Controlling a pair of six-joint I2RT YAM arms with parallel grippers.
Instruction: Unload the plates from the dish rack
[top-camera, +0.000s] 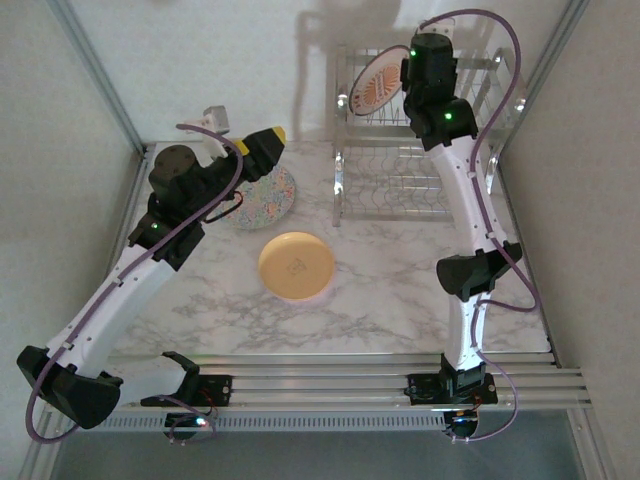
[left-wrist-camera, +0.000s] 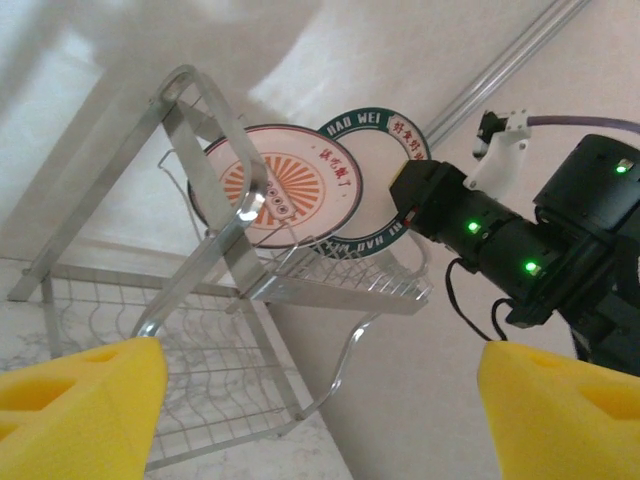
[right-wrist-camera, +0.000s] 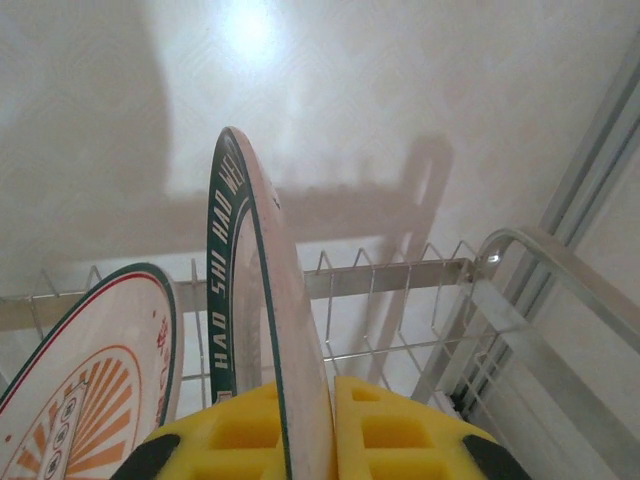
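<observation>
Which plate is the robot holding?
The white round plate with the green lettered rim, pinched edge-on by the right end effector; the orange-sunburst plate beside it stands free.

The green-rimmed plate (right-wrist-camera: 250, 300) clamped in the right pincer (right-wrist-camera: 300, 440) runs off the bottom edge of that wrist's view, as does the sunburst plate (right-wrist-camera: 90, 380) just left of the pincer. From above, the pincer's black housing (top-camera: 432, 60) hides its grip. The left pincer (top-camera: 272, 140) covers part of the speckled plate (top-camera: 268, 200) beneath it.
</observation>
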